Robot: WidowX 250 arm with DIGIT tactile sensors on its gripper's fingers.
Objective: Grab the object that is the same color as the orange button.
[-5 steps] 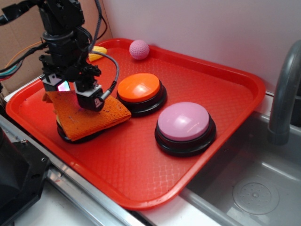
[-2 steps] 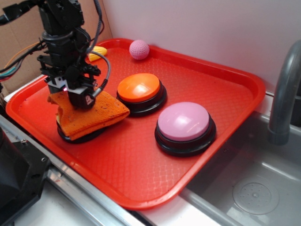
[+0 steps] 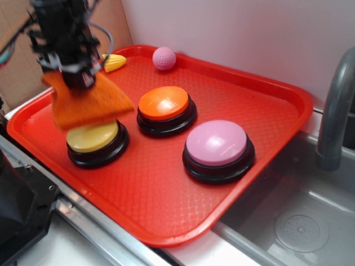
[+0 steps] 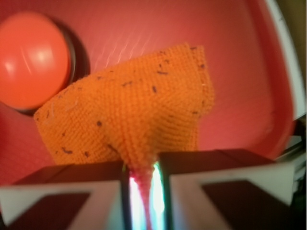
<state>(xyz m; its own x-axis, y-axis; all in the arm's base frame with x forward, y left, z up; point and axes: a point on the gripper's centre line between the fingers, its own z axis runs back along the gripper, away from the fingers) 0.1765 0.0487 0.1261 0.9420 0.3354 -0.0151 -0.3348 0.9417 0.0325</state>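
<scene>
The gripper (image 3: 75, 77) has its two jaws pressed close together on a pinch of the orange microfibre cloth (image 3: 89, 102), with only a thin fold of fabric between them. In the wrist view the gripper (image 4: 142, 184) shows that fold squeezed into a narrow seam, and the cloth (image 4: 129, 110) fans out beyond it, fuzzy and flecked with dark specks.

From the exterior view the cloth hangs clear in the air, tilted, just above the yellow dome button (image 3: 92, 137), not resting on it. That yellow button sits on its black base near the front-left corner of the red tray (image 3: 166, 210).

Taking the orange button (image 3: 164, 102) as the marker: the held cloth is just to its left and higher; the pink dome button (image 3: 216, 142) lies to its right and nearer the front; the pink dimpled ball (image 3: 164, 57) sits behind it near the tray's back rim; the yellow toy corn (image 3: 114, 62) lies behind and to its left. The orange button (image 4: 29, 60) also shows in the wrist view, beside the cloth.
</scene>
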